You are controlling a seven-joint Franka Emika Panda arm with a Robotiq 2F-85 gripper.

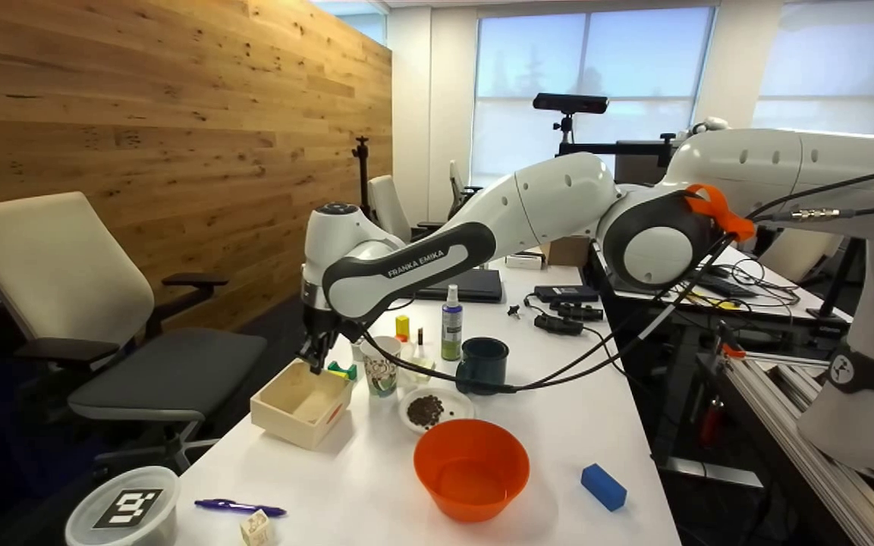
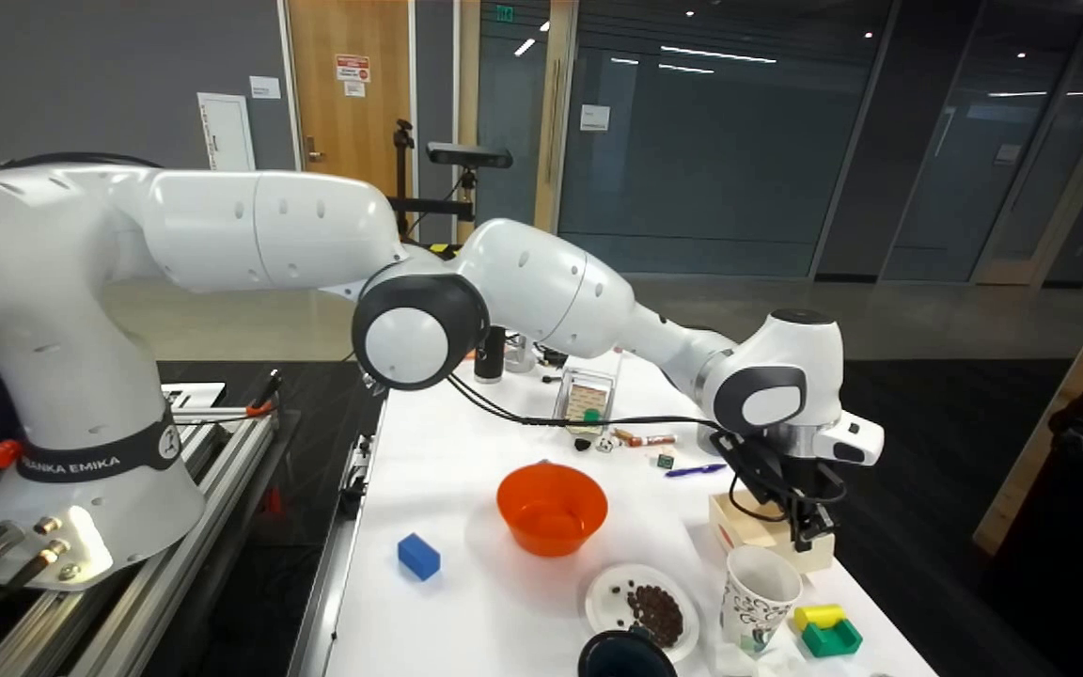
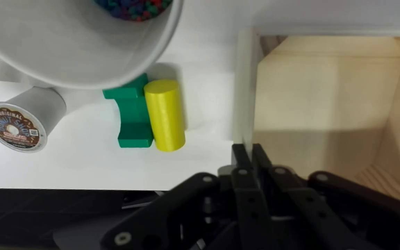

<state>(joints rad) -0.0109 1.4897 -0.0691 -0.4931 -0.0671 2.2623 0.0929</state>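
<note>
Arm [image 1: 558, 199]: stretched leftward across an exterior view, wrist pointing down.
Gripper [image 3: 251, 152]: closed on the left wall of one wooden box [image 3: 318, 104], right side of the wrist view.
Left half there: one paper cup [image 3: 47, 52], one coffee pod [image 3: 23, 121], one green arch block [image 3: 135, 121], one yellow cylinder [image 3: 165, 116].

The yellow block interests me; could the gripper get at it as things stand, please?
Probably not yet: the gripper seems closed on the wooden box's wall, though nothing covers the yellow block in the wrist view.
</note>
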